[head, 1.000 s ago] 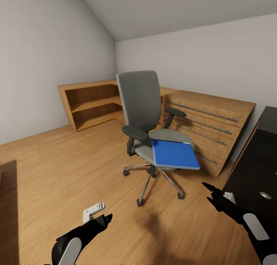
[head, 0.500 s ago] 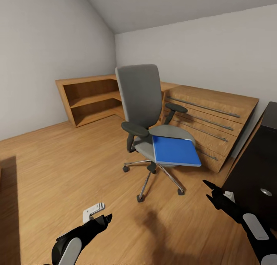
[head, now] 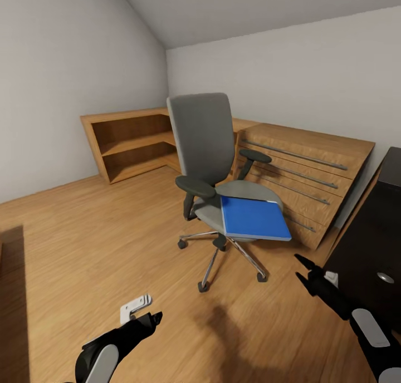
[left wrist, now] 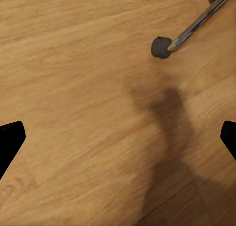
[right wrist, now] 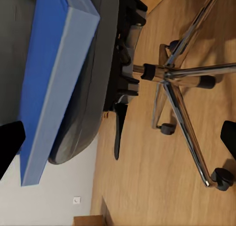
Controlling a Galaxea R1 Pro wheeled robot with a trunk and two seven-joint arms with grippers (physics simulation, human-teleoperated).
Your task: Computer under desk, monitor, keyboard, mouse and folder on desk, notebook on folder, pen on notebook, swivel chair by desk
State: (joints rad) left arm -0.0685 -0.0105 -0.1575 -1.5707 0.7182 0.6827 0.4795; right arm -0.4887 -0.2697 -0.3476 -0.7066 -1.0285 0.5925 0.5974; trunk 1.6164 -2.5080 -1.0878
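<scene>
The swivel chair (head: 203,143), grey with black armrests and a chrome star base, stands mid-room on the wood floor. The bright blue folder (head: 253,219) lies flat on its seat, overhanging the front edge. The black desk (head: 365,244) fills the right edge of the head view. My right gripper (head: 301,266) hovers open and empty between desk and chair, below the folder's near corner. In the right wrist view the folder (right wrist: 49,73) and the chair's seat (right wrist: 93,93) lie ahead of the open gripper (right wrist: 118,142). My left gripper (head: 149,319) hangs low over the floor, open (left wrist: 118,137) and empty.
Low light wooden shelving (head: 131,143) runs along the far left wall into a wooden drawer unit (head: 303,171) behind the chair. A chair castor (left wrist: 161,46) and chrome leg lie ahead of the left gripper. Open wood floor (head: 83,232) spreads to the left.
The camera shifted slightly a second ago, reframing the room. Since then my right gripper has drifted a little up. Chair, folder and left gripper look unmoved.
</scene>
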